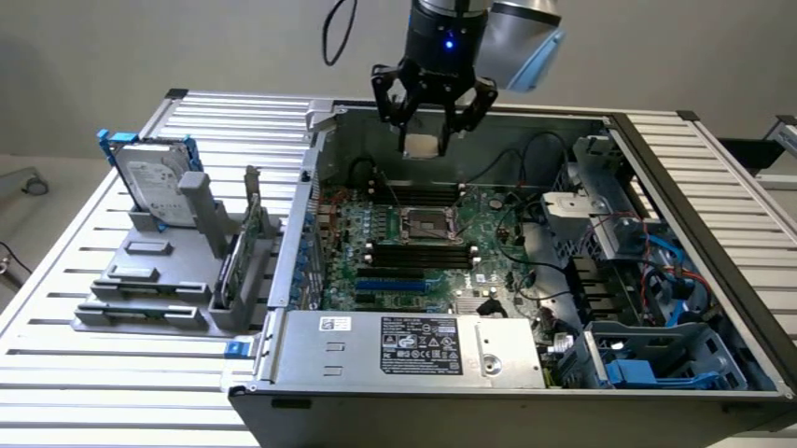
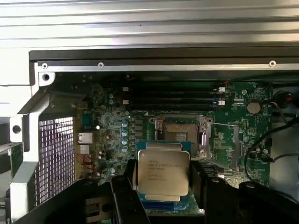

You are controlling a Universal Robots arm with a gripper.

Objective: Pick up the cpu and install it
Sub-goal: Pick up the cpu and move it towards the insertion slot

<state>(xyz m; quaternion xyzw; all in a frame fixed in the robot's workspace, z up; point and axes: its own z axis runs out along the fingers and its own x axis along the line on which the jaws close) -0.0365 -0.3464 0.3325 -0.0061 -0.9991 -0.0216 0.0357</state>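
Note:
The cpu (image 2: 162,171), a small flat square chip with a dull silver top, sits between my two black fingers (image 2: 125,186), and my gripper (image 2: 162,189) is shut on its edges. In the exterior view my gripper (image 1: 424,138) hangs above the back of the open computer case (image 1: 299,243) with the cpu (image 1: 421,146) pale between its fingertips. The black-framed socket (image 1: 424,225) on the green board lies open below and in front of it. In the wrist view the socket (image 2: 180,133) appears just beyond the chip.
A hard drive (image 1: 156,175) in a blue frame stands in a grey fixture (image 1: 140,297) on the slatted table at the exterior view's left. The power supply (image 1: 412,345) fills the case's front. Cables and drive bays (image 1: 648,271) crowd the right side. Memory slots (image 1: 421,254) flank the socket.

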